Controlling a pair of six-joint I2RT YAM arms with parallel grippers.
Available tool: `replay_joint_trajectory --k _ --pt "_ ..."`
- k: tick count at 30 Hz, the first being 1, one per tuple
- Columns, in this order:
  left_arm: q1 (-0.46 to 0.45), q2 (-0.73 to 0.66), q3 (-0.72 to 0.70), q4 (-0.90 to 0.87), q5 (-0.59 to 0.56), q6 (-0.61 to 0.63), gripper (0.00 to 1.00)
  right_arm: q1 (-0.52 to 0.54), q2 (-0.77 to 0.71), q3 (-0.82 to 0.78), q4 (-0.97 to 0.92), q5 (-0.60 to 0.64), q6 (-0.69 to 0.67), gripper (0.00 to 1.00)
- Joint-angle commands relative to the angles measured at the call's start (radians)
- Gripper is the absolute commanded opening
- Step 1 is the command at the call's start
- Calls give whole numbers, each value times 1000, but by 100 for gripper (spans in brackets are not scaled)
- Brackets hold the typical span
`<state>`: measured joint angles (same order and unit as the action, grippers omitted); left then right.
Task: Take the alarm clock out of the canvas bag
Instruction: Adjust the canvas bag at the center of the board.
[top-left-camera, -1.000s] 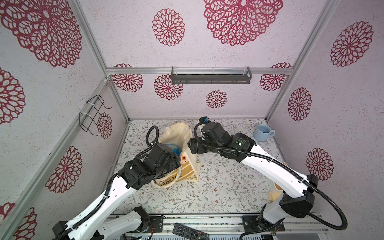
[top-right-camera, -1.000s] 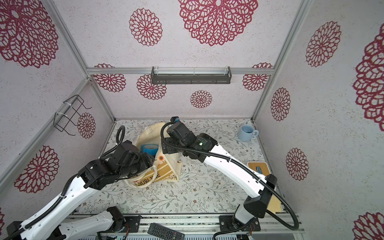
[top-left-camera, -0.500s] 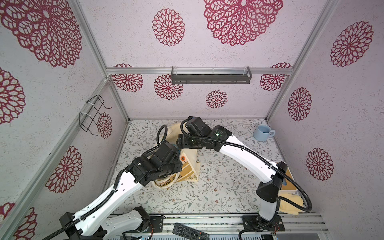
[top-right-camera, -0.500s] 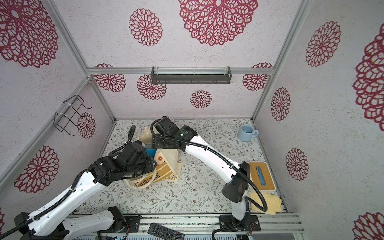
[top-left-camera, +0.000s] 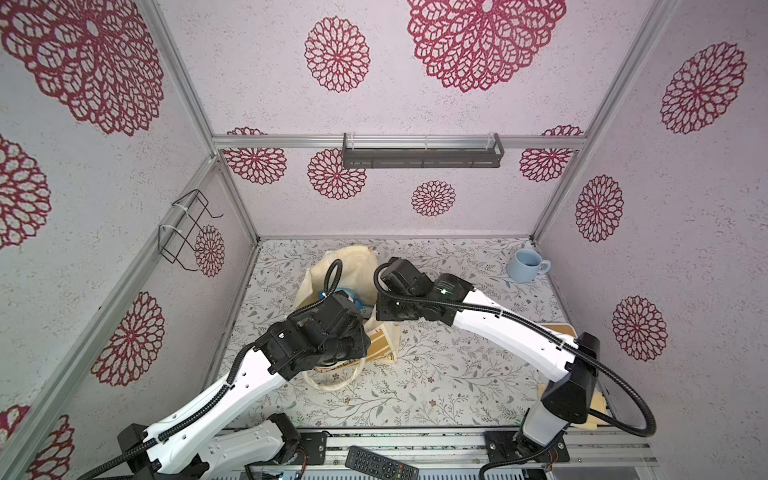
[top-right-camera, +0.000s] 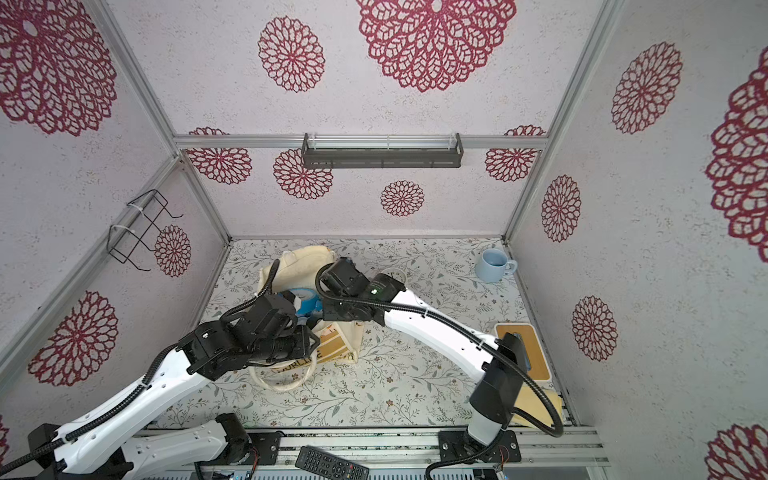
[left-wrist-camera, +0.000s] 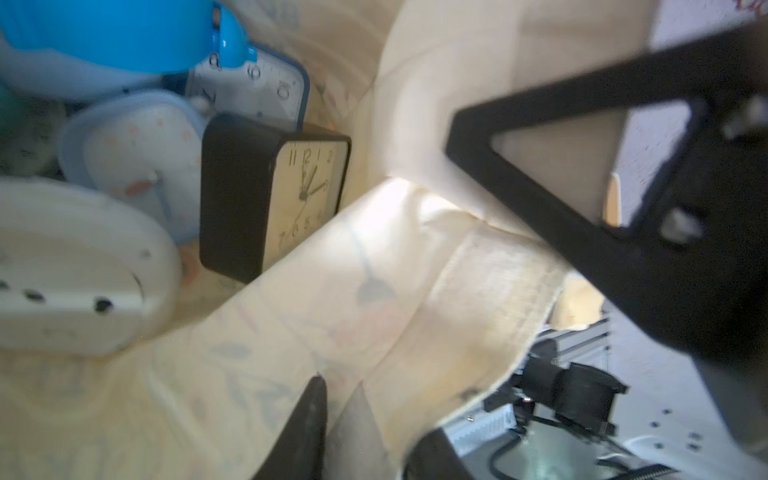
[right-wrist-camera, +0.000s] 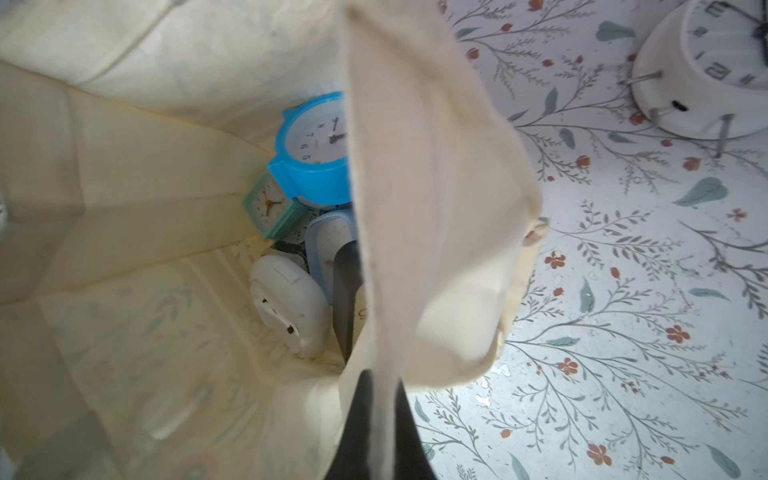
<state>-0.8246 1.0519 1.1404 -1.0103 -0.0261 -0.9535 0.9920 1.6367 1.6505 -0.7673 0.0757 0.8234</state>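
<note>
The cream canvas bag (top-left-camera: 353, 262) stands open at the middle of the table, its tan printed band (top-right-camera: 332, 347) facing front. Inside it lie several alarm clocks: a round blue one (right-wrist-camera: 316, 141), a small teal one (right-wrist-camera: 270, 203), a black square one (left-wrist-camera: 270, 195) and a white one (right-wrist-camera: 286, 307). My right gripper (right-wrist-camera: 382, 386) is shut on the bag's right rim. My left gripper (left-wrist-camera: 336, 399) is partly open at the bag's front wall, and the fabric creases run to its fingertips. Another white alarm clock (right-wrist-camera: 706, 70) stands on the table outside the bag.
A pale blue mug (top-left-camera: 525, 266) sits at the back right. A wooden-topped box (top-right-camera: 523, 349) and a yellow cloth (top-right-camera: 540, 407) lie by the right wall. A remote (top-left-camera: 380, 463) rests on the front rail. A wire rack (top-left-camera: 187, 228) hangs on the left wall.
My right gripper swung over the bag, came back to its right rim and closed on the fabric. My left wrist moved a little further over the bag's front wall.
</note>
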Motion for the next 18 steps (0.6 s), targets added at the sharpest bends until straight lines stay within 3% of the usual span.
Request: replay_joint_trajectory --k 1,5,18 --pt "2 -48 17 -9 -63 -38 52 11 -146 -155 -15 81 -1 0" --pt "14 -76 22 30 -140 -115 68 45 -234 -329 53 83 4 0" --pt "46 -11 -71 40 -252 -527 71 184 -230 -479 81 191 -7 0"
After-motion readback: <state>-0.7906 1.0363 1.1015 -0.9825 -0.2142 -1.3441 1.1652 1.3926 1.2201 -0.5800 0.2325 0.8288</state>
